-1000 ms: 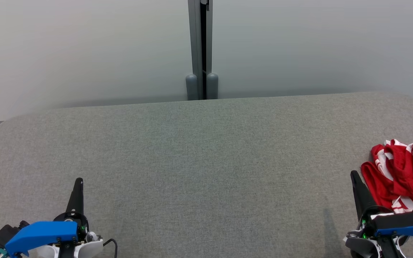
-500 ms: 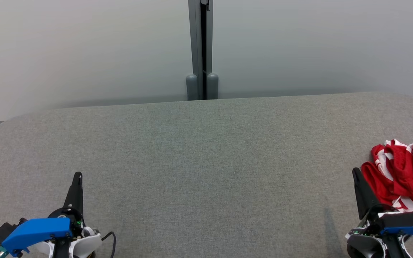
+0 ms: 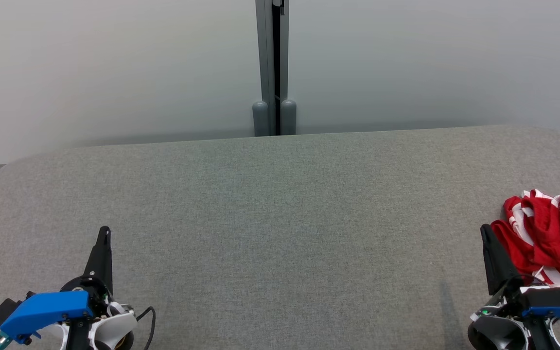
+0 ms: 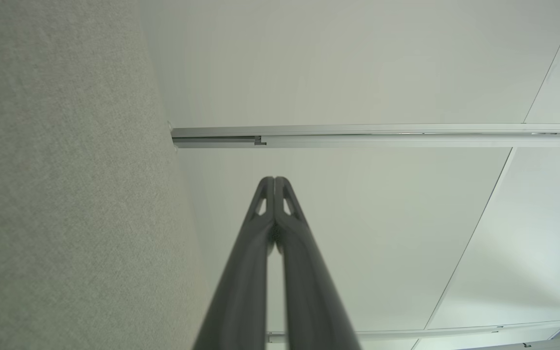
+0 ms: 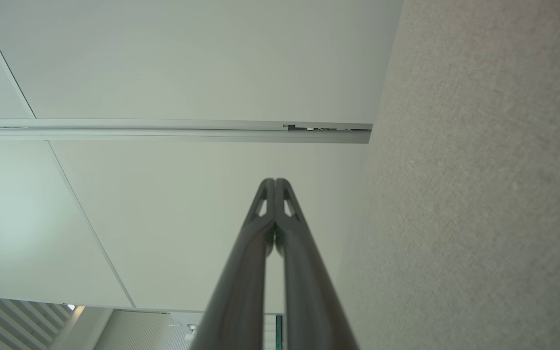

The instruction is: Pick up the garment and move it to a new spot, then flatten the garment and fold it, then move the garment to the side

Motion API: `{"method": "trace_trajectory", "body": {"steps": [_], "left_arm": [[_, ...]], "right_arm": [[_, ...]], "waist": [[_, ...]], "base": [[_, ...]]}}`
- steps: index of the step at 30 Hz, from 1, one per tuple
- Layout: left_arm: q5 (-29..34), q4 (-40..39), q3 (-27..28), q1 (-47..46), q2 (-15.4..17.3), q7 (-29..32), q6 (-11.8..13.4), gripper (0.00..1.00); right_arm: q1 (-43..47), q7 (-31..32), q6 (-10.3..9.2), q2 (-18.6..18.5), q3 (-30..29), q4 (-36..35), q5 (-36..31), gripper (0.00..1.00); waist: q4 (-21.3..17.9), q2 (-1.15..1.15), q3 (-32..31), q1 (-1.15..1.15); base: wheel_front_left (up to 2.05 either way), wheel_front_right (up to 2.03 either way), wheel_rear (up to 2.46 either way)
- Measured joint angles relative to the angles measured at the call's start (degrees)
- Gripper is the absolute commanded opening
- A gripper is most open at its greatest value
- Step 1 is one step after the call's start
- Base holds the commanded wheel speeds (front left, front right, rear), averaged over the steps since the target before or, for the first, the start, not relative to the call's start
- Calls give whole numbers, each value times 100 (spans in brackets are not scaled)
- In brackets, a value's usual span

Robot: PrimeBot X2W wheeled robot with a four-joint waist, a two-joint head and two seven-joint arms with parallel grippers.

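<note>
Garment (image 3: 554, 231) crumpled at table (image 3: 280, 218) right edge, beside closed right fingers (image 3: 492, 257).

grey felt table (image 3: 280, 204), crumpled red garment (image 3: 550, 233)

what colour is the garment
Red with white stripes; the garment shows best in the head view, bunched at the table's right edge.

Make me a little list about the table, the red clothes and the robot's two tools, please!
table: grey fabric top, rounded corners
garment: red with white stripes, crumpled, at the table's right edge, partly cut off by the picture
left tool: shut, holding nothing, over the near left of the table
right tool: shut, holding nothing, just left of the garment; contact unclear
behind: pale wall panels, grey post
</note>
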Motion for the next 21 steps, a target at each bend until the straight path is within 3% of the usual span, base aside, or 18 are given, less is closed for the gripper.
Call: {"method": "trace_trajectory", "body": {"steps": [21], "left_arm": [[0, 0, 0, 0, 0, 2, 0, 0]], "right_arm": [[0, 0, 0, -1, -1, -1, 0, 0]], "waist": [[0, 0, 0, 0]], "base": [[0, 0, 0]]}}
